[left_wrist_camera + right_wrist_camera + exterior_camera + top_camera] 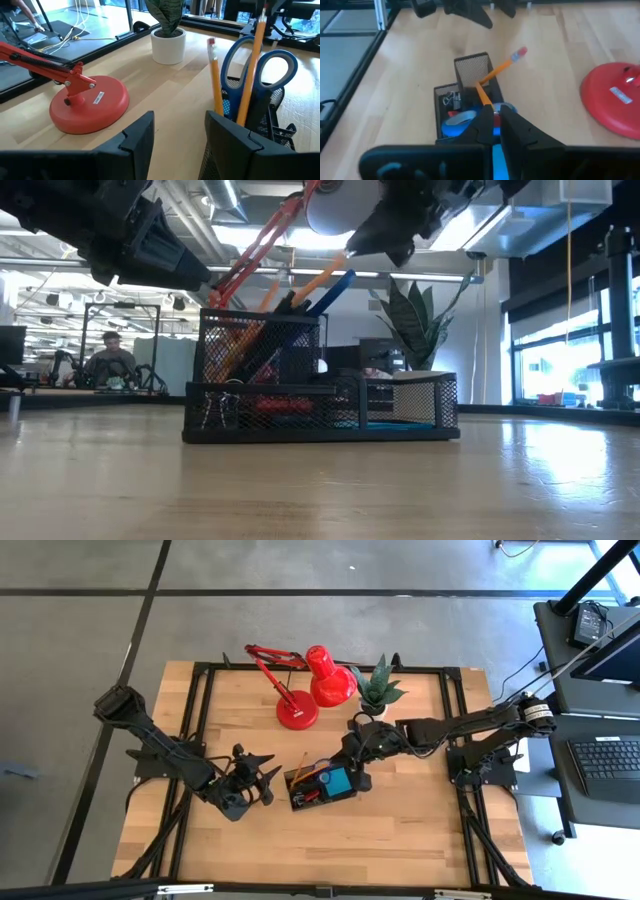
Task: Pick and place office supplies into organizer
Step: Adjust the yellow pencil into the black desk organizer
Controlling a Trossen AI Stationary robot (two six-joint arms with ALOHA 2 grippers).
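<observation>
The black mesh organizer [322, 790] [320, 415] stands mid-table. Its tall cup holds blue-handled scissors [260, 65] [457, 122] and two orange pencils. One pencil [215, 75] [505, 62] leans free against the cup's rim, eraser end up. The low trays hold a blue note pad [337, 781], a black clip [452, 100] and something red [275, 402]. My right gripper [340, 760] [493, 112] hovers over the cup, shut on the second pencil [320, 277]. My left gripper [258, 772] [180, 145] is open just left of the organizer, touching nothing. My right gripper pinches the second pencil by its upper end [486, 100] between its two fingertips. It comes from above and from the table's right, slanting down. The pencil stands tilted, with its lower end inside the organizer's cup [470, 70].
The red lamp's round base [297, 712] [87, 102] and a potted plant [378, 690] [167, 40] stand just beyond the organizer. Bare wood lies toward the near edge [330, 850]. A person [110, 355] sits far off in the room.
</observation>
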